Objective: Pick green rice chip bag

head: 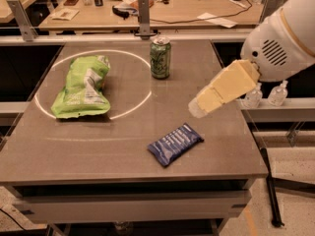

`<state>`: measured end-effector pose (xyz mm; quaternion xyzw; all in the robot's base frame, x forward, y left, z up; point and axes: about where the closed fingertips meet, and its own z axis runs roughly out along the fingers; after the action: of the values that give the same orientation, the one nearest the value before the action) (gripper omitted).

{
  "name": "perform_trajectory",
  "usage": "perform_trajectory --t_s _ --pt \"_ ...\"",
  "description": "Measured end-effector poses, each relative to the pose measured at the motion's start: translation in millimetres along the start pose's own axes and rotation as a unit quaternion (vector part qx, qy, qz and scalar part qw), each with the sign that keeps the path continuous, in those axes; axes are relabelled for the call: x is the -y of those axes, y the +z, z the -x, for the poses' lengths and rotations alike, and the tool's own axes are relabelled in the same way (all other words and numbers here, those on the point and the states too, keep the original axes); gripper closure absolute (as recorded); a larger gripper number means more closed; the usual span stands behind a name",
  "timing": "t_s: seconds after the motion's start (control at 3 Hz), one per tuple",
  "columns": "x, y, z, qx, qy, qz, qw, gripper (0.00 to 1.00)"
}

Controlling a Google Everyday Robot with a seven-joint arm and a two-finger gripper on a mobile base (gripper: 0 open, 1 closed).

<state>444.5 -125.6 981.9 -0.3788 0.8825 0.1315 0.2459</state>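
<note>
Grey-brown table (128,156) fills most of the frame. White robot arm (285,38) enters from the upper right. The green rice chip bag (81,87) lies flat at the left of the table, inside a pale ring (142,100) marked on the surface. The cream-coloured gripper (197,107) hangs above the table's right part, angled down and to the left, well apart from the bag; whether it is released or clenched cannot be told. A green drink can (160,58) stands upright at the ring's upper right edge, between bag and arm. A dark-blue packet (175,144) lies below the gripper, near the front edge.
</note>
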Motion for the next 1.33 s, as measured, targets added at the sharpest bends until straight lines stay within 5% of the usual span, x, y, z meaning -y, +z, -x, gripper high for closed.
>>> perform_trajectory --t_s 0.67,1.33 --pt "-38 38 25 0.104 0.015 0.0 0.9945 0.0" --pt "-48 105 54 0.123 0.052 0.063 0.989 0.0"
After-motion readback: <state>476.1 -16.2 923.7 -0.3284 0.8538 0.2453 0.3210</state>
